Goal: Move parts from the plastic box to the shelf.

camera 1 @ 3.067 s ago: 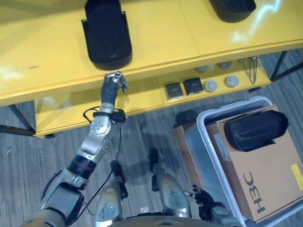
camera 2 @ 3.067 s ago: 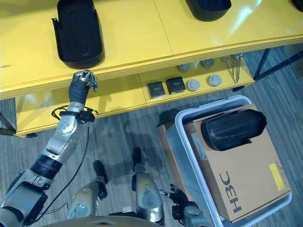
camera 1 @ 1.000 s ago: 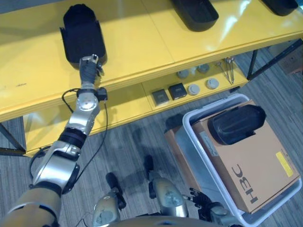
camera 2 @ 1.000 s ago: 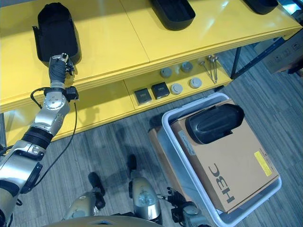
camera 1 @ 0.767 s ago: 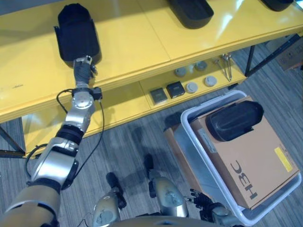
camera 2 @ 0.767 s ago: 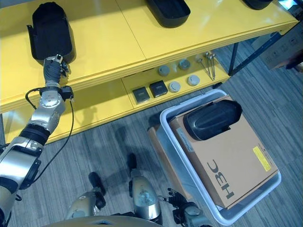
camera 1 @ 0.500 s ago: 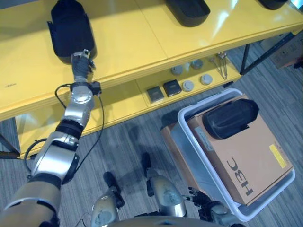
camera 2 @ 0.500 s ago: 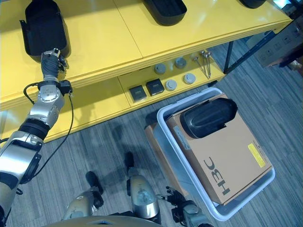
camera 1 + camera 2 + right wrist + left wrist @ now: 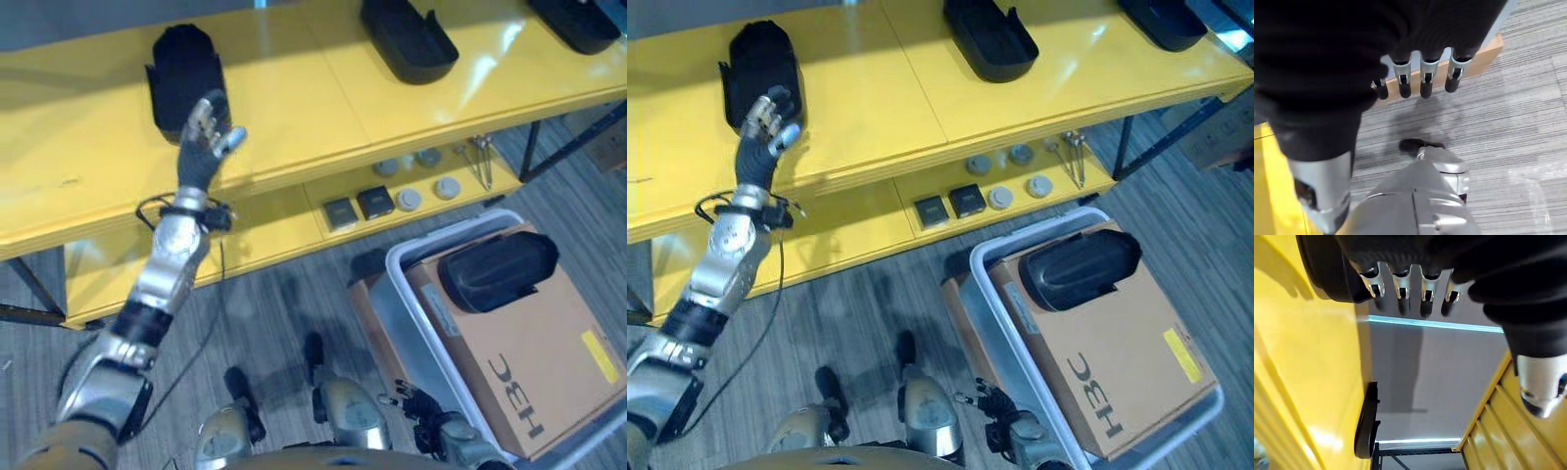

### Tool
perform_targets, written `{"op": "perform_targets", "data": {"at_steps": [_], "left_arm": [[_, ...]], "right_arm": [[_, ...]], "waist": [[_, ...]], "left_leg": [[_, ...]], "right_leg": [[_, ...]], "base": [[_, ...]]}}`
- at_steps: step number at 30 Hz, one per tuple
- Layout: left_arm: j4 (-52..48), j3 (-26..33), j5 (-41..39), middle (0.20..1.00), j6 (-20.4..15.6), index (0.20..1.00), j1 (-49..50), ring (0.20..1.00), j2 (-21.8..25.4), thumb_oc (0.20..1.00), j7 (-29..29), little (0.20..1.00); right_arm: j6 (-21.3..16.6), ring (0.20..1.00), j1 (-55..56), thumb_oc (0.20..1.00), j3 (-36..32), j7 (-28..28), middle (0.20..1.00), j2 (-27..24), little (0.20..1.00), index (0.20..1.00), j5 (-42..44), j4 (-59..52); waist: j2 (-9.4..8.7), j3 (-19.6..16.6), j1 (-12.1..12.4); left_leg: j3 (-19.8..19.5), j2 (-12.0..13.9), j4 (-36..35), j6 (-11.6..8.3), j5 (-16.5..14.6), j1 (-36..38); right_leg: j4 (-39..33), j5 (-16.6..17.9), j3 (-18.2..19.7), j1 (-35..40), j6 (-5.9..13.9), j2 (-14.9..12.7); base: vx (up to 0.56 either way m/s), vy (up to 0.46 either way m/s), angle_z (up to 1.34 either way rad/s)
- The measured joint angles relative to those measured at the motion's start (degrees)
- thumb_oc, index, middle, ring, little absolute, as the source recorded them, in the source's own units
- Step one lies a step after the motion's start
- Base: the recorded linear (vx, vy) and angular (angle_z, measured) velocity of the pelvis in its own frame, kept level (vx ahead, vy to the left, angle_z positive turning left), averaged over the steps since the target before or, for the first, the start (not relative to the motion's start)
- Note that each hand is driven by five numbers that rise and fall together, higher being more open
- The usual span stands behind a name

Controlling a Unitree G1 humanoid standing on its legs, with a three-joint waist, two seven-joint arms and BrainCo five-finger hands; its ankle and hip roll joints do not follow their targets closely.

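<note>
Three black oblong plastic parts (image 9: pixel 761 69) lie on the yellow shelf (image 9: pixel 872 88); another tops the cardboard carton (image 9: pixel 1117 362) (inside the white plastic box (image 9: pixel 994 294)). The left hand (image 9: pixel 764 127) hovers spread and empty just before the leftmost part; the right hand (image 9: pixel 1415 78) hangs relaxed.

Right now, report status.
Left hand open, raised by black part on yellow shelf. Right hand open, low. Another part waits in plastic box.

Floor (image 9: pixel 274 313): grey carpet with a fine striped weave, running under the furniture.
Shelf unit (image 9: pixel 294 108): glossy yellow, a broad top board and a lower board beneath it, spanning the scene.
Legs (image 9: pixel 34 284): thin dark metal, at the unit's left and right ends.
Light: bright glare patches on the yellow top, at its right part.
Wall (image 9: pixel 1449 377): plain grey behind the unit, with pale light strips across it.
</note>
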Motion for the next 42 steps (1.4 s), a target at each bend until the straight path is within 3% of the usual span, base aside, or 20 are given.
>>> {"op": "perform_targets", "data": {"at_steps": [5,9,11,12,15,18,20,21,22,25,28,30,32,33,34,35,36,38,40,42], "left_arm": [[-3.0,0.1,0.0,1.0,3.8,1.0,11.5,1.0,-0.8,1.0,-6.2,1.0],[-2.1,-2.1,-0.3,1.0,6.7,1.0,21.5,1.0,-0.8,1.0,-12.8,1.0],[-1.0,-3.3,-1.3,1.0,7.3,1.0,24.3,1.0,0.7,1.0,-15.0,1.0],[-0.6,-4.2,-1.3,1.0,7.3,1.0,24.7,1.0,1.4,1.0,-15.2,1.0],[1.3,-4.9,-1.2,1.0,6.5,1.0,25.4,1.0,1.9,1.0,-14.7,1.0],[6.6,-4.7,-1.3,1.0,5.5,1.0,26.8,1.0,2.3,1.0,-13.8,1.0],[13.0,-4.2,-1.6,1.0,5.2,1.0,28.7,1.0,2.5,1.0,-13.8,1.0],[15.4,-4.3,-1.2,1.0,5.3,1.0,29.4,1.0,3.3,1.0,-13.9,1.0],[18.8,-4.4,-0.4,1.0,5.0,1.0,29.2,1.0,2.9,1.0,-13.7,1.0],[24.4,-5.8,0.0,1.0,5.4,1.0,29.3,1.0,-0.5,1.0,-12.4,1.0],[31.4,-5.4,2.8,1.0,5.3,1.0,26.5,1.0,-6.4,1.0,-8.7,1.0],[43.9,-4.3,5.8,1.0,6.3,1.0,22.9,1.0,-10.3,1.0,-5.0,1.0],[46.7,-4.2,6.5,1.0,6.8,1.0,22.6,1.0,-11.2,1.0,-3.7,1.0],[54.6,-2.5,7.3,1.0,6.2,1.0,21.0,1.0,-12.8,1.0,-2.0,1.0],[60.0,1.6,7.8,1.0,6.9,1.0,22.6,1.0,-12.6,1.0,0.0,1.0],[63.2,3.8,8.3,1.0,6.9,1.0,23.1,1.0,-12.1,1.0,1.1,1.0],[63.9,5.0,8.9,1.0,7.0,1.0,23.8,1.0,-12.2,1.0,2.0,1.0],[64.0,5.0,10.9,1.0,6.0,1.0,25.2,1.0,-11.8,1.0,2.4,1.0],[67.4,4.2,11.4,1.0,4.9,1.0,25.9,1.0,-11.9,1.0,2.3,1.0],[67.4,3.5,12.3,1.0,4.7,1.0,25.2,1.0,-11.6,1.0,2.4,1.0]], "right_arm": [[1.5,1.0,0.4,1.0,-4.5,-1.2,1.0,0.3,1.0,1.0,0.0,0.3],[3.9,1.0,2.7,1.0,-9.8,-3.8,1.0,0.9,1.0,1.0,1.3,0.9],[3.9,1.0,3.7,1.0,-12.1,-4.9,1.0,2.4,1.0,1.0,2.2,4.4],[4.1,1.0,3.2,1.0,-12.3,-4.9,1.0,2.6,1.0,1.0,2.2,5.3],[4.0,1.0,1.5,1.0,-10.9,-4.9,1.0,3.0,1.0,1.0,2.2,7.5],[3.2,1.0,1.9,1.0,-10.3,-6.4,1.0,2.6,1.0,1.0,2.8,7.6],[2.5,1.0,1.5,1.0,-10.3,-6.4,1.0,2.2,1.0,1.0,2.7,9.2],[2.1,1.0,2.4,1.0,-10.2,-6.4,1.0,2.1,1.0,1.0,2.7,9.4],[1.7,1.0,2.8,1.0,-9.6,-6.4,1.0,1.7,1.0,1.0,2.8,10.4],[0.7,1.0,3.3,1.0,-8.7,-6.7,1.0,-1.2,1.0,1.0,2.8,11.9],[0.7,1.0,6.6,1.0,-9.2,-7.1,1.0,-1.1,1.0,1.0,2.8,11.9],[0.8,1.0,6.6,1.0,-9.3,-7.3,1.0,0.0,1.0,1.0,2.8,11.7],[0.8,1.0,6.7,1.0,-9.6,-7.3,1.0,0.1,1.0,1.0,2.6,11.4],[1.1,1.0,6.2,1.0,-11.6,-7.5,1.0,0.5,1.0,1.0,2.2,11.9],[1.0,1.0,5.0,1.0,-11.7,-7.6,1.0,0.3,1.0,1.0,2.1,12.4],[0.7,1.0,3.8,1.0,-11.4,-7.6,1.0,-0.1,1.0,1.0,1.7,14.0],[0.7,1.0,2.9,1.0,-10.4,-7.6,1.0,-1.3,1.0,1.0,1.1,14.7],[0.7,1.0,0.5,1.0,-10.3,-8.5,1.0,-2.9,1.0,1.0,0.6,17.7],[0.7,1.0,-3.6,1.0,-8.7,-8.8,1.0,-3.7,1.0,1.0,0.7,18.0],[1.0,1.0,-5.0,1.0,-8.8,-9.4,1.0,-3.5,1.0,1.0,0.8,17.8]], "waist": [[2.31,-2.5,1.4],[2.19,-4.2,1.6],[1.46,-4.8,1.7],[1.8,-5.0,2.1],[3.58,-5.0,4.5],[2.84,-5.7,5.7],[3.31,-5.9,6.9],[2.18,-6.4,6.6],[1.44,-6.6,6.7],[5.3,-6.5,4.5],[6.51,-7.4,0.7],[5.8,-8.6,-0.5],[5.07,-8.7,-2.1],[4.2,-9.1,-1.9],[2.95,-9.6,-0.8],[2.24,-9.7,2.0],[2.43,-9.6,2.9],[3.74,-9.8,3.5],[4.72,-9.9,5.5],[5.5,-8.2,7.3]], "left_leg": [[-0.2,-1.4,-0.2,0.56,-0.9,0.8],[-0.2,-3.4,-2.5,1.05,-1.1,3.2],[2.4,-4.6,-3.2,1.83,-0.3,3.7],[5.7,-4.0,-3.2,2.91,0.3,3.5],[15.1,-1.1,-3.0,3.8,-0.1,2.6],[24.2,0.2,-3.0,3.64,-1.0,4.1],[29.0,2.6,-1.7,2.41,-1.2,5.6],[28.1,3.2,0.1,0.81,-2.4,5.2],[26.5,4.0,2.8,-0.73,-3.4,4.6],[17.0,7.4,5.7,-2.09,-4.2,2.6],[17.0,10.8,6.1,-3.67,-3.4,4.0],[19.0,12.5,6.7,-4.26,-3.3,4.0],[19.3,12.8,7.1,-4.29,-2.2,3.9],[19.2,13.6,9.1,-5.82,-0.8,3.7],[12.2,15.5,14.9,-8.17,3.1,3.3],[3.2,16.0,22.0,-7.19,6.1,0.1],[-5.8,16.2,27.3,-9.02,5.0,-4.4],[-11.3,12.8,19.0,-9.22,2.6,-8.8],[-12.5,8.4,-3.9,-9.6,3.7,-7.1],[-13.1,8.6,-4.1,-9.01,6.9,-9.3]], "right_leg": [[0.0,-0.7,0.0,0.7,1.29,-1.3],[0.6,-2.0,0.4,0.7,2.51,-2.9],[0.3,-3.1,-0.4,-0.5,4.12,-4.2],[-0.5,-4.9,-4.0,-1.2,5.81,-5.2],[7.7,-5.5,-20.1,-6.5,6.56,-9.6],[14.7,-6.9,-28.4,-6.5,8.4,-16.8],[21.4,-9.1,-32.5,-5.4,8.33,-18.2],[21.0,-9.2,-32.3,-3.2,8.21,-18.3],[17.3,-8.8,-31.3,-1.7,4.16,-16.4],[14.8,-8.6,-28.1,-0.9,2.16,-10.9],[18.0,-12.4,-27.6,-1.8,1.16,-8.3],[22.2,-15.4,-25.7,-4.3,-0.66,-7.8],[25.5,-17.4,-24.9,-6.9,-1.04,-7.6],[27.9,-19.5,-23.9,-8.5,-2.44,-7.5],[26.5,-20.0,-21.2,-8.2,-3.6,-5.6],[23.6,-18.0,-17.0,-7.0,-5.81,-3.5],[19.8,-15.4,-16.2,-5.5,-6.16,-2.3],[13.1,-12.5,-13.9,-2.9,-5.46,-0.1],[7.3,-11.8,-10.7,-1.5,-3.96,1.5],[6.7,-9.6,-11.1,-0.6,-5.34,1.8]], "base": [[-0.03,0.134,0.03],[0.0,0.121,-0.11],[-0.23,0.082,-0.66],[-0.24,0.025,-1.23],[-0.15,-0.035,-1.49],[-0.17,-0.058,-1.59],[-0.03,-0.2,-1.6],[0.04,-0.271,-1.38],[0.07,-0.306,-1.05],[0.09,-0.277,-0.8],[0.18,-0.352,-0.21],[0.14,-0.209,-0.41],[0.19,-0.21,-0.35],[0.19,-0.207,-0.94],[0.15,-0.161,-1.62],[0.1,-0.032,-1.89],[0.02,0.091,-1.33],[0.13,0.327,-0.86],[0.2,0.371,-1.19],[0.13,0.231,-0.92]]}}
